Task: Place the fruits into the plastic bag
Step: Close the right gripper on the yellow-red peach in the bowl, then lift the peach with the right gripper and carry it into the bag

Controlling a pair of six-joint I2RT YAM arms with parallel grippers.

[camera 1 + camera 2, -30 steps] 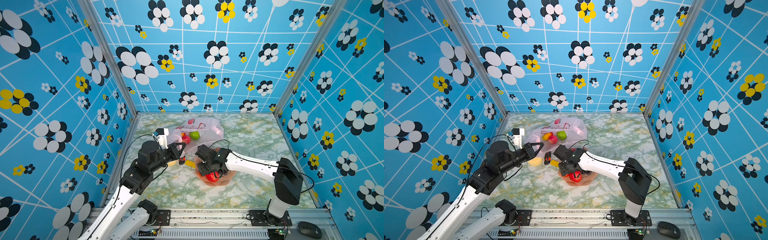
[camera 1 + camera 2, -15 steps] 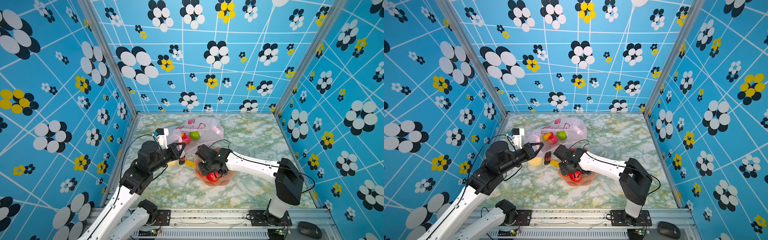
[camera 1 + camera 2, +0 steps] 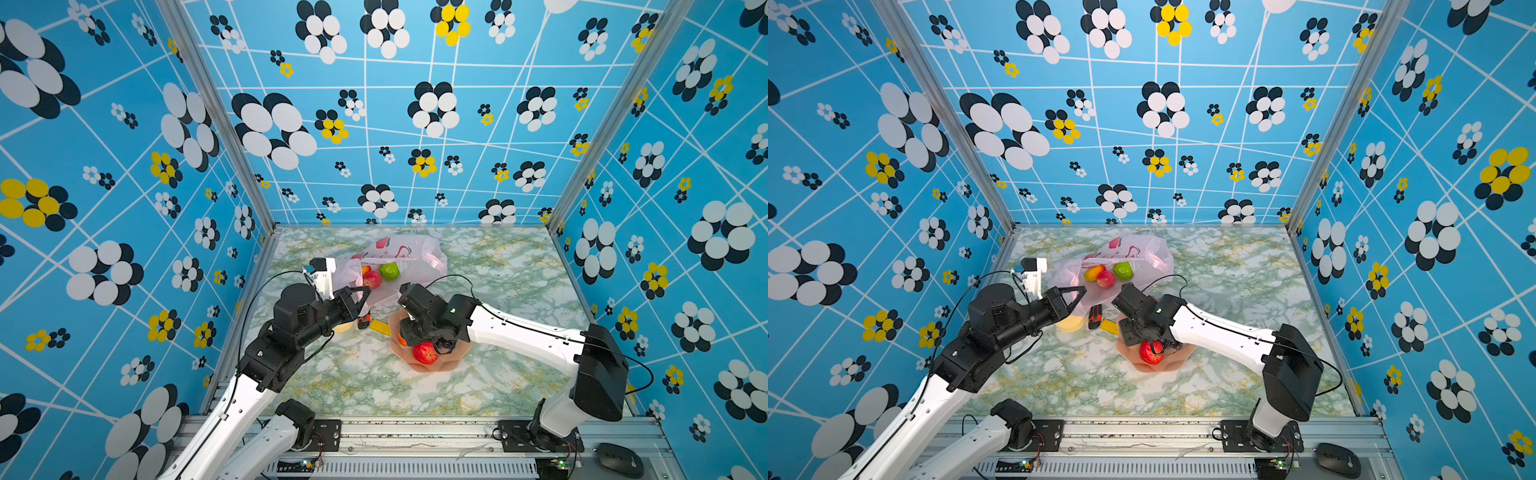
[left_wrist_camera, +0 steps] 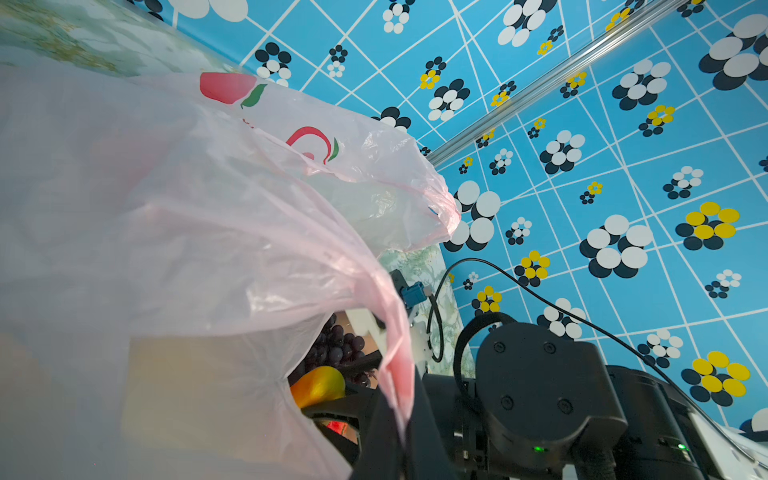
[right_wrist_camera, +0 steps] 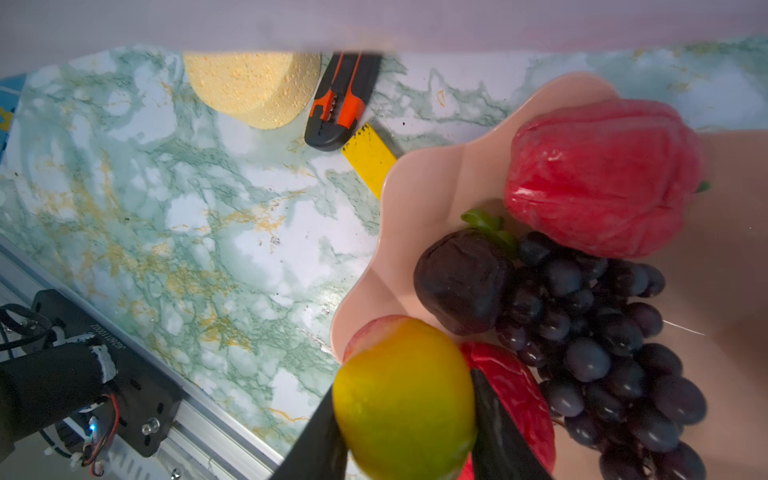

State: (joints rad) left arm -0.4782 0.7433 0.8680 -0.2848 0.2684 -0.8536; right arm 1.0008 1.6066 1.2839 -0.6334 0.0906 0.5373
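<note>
Left wrist view has the plastic bag (image 4: 187, 208) filling the frame's left, its rim pinched by the left end effector (image 4: 399, 415), while, in the right wrist view, the right end effector (image 5: 405, 428) clamps a mango (image 5: 403, 390) at the edge of the pink bowl (image 5: 415, 199).

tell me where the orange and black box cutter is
In both top views the box cutter lies left of centre, between the pale yellow disc and the flat yellow piece, just in front of the plastic bag.

Yellow sponge disc (image 5: 249, 87), box cutter (image 5: 340, 104), yellow strip (image 5: 370, 160) — near pink bowl (image 5: 432, 183).
</note>
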